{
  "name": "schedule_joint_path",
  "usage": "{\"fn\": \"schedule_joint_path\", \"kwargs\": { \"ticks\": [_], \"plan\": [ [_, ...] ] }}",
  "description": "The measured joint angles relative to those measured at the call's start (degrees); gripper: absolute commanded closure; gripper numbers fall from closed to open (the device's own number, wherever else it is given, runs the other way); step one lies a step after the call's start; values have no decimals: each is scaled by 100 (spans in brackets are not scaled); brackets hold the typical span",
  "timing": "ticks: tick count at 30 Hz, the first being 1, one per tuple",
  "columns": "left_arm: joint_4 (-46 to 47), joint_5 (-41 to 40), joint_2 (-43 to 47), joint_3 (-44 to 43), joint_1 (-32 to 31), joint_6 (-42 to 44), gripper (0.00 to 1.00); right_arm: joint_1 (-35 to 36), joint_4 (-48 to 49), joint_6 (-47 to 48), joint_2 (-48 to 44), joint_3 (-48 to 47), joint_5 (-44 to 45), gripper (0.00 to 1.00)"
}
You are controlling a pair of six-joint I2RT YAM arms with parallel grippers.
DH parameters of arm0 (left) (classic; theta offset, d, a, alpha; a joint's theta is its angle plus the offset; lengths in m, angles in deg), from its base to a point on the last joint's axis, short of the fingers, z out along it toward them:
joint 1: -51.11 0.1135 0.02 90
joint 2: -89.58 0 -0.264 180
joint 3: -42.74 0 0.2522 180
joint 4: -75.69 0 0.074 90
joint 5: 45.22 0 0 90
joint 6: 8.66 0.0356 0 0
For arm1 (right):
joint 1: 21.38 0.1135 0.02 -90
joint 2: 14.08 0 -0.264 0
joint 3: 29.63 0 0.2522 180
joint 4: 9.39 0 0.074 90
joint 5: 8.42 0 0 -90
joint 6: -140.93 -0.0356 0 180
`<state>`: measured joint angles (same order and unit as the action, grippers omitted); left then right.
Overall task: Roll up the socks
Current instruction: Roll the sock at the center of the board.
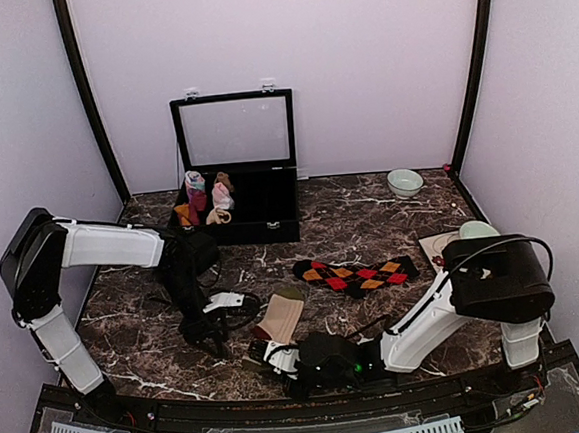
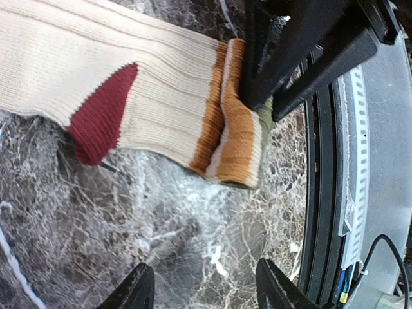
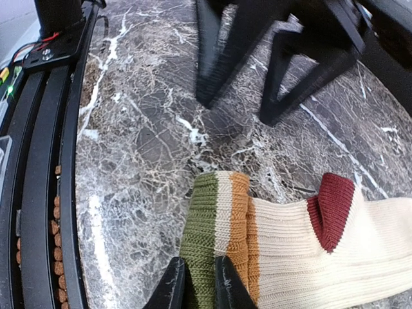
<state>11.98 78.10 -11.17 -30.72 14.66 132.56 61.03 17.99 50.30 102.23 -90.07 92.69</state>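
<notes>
The right hand (image 3: 198, 286) pinches the sock (image 3: 309, 257) by its folded cuff while the left hand (image 2: 205, 291), half open and empty, hovers just short of it, so a slipping pinch could undo the fold.

**Cream sock** (image 1: 280, 315) (image 2: 129, 84) (image 3: 309, 244): long ribbed knit in cream with a maroon patch. One end carries brown-orange, cream, orange and green bands. The striped end is bunched and doubled over on itself; the rest lies flat and unrolled. It lies on the dark marble table (image 1: 370, 220), near the front edge and left of centre.

**Argyle socks** (image 1: 356, 273): black knit with red and orange diamonds. They lie flat and unrolled as one strip running left to right at mid-table. They are right of and beyond the cream sock, not touching it.
</notes>
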Motion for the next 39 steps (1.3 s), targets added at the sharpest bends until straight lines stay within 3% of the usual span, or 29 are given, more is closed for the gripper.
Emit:
{"fn": "schedule_joint_path", "kwargs": {
  "ticks": [5,12,17,23,31,39],
  "plan": [
    [278,-35,575,542,35,20,49,-162,149,-514,-2,76,-321,91],
    [398,59,1449,841,48,380,56,-719,518,-1532,-11,297,-1438,93],
    [595,-125,1753,981,-380,761,57,-1093,750,-2280,149,282,-2297,95],
    [1062,-450,1663,992,-1290,925,59,-1399,890,-3032,393,103,-3042,96],
    [1731,-857,1333,874,-1523,1172,61,-1606,896,-3650,514,50,-3543,97],
    [2057,-981,1075,874,-1639,1309,77,-1692,964,-3921,564,50,-3762,97]
  ]
}}
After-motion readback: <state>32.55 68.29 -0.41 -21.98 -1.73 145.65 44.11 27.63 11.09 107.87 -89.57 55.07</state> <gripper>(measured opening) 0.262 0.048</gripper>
